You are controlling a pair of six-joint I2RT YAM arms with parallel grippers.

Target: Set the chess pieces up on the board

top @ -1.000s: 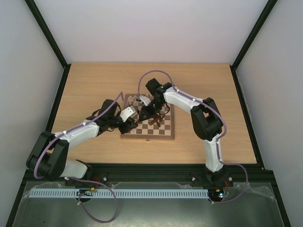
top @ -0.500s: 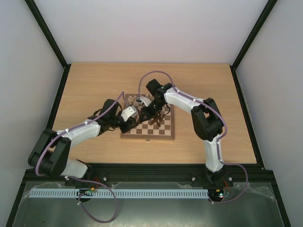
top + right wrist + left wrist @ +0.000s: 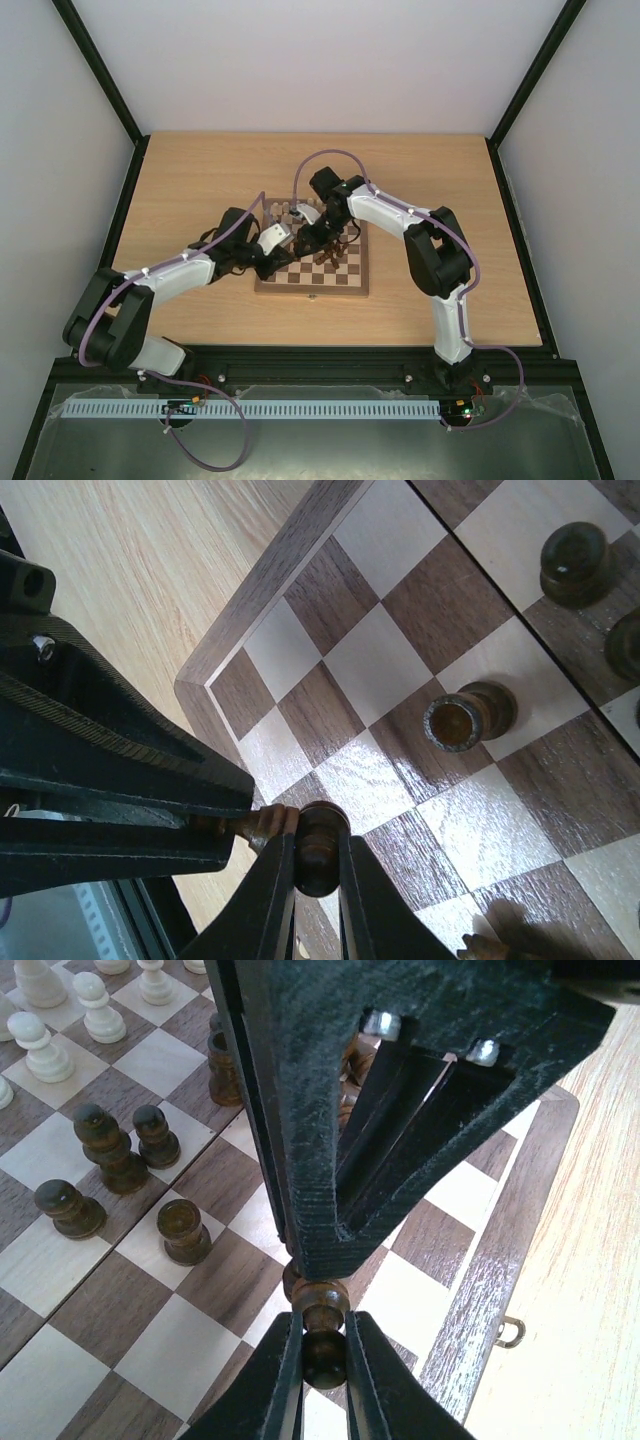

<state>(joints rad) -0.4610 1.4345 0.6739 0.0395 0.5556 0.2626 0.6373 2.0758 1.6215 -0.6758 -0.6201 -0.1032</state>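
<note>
The left tool (image 3: 322, 1345) and the right tool (image 3: 318, 855) both clamp one dark piece (image 3: 322, 1305), over the left side of the board (image 3: 480, 1290)

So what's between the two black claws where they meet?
One dark brown turned wooden chess piece, pinched by the left claw and the right claw together; both wrist views show it.
</note>
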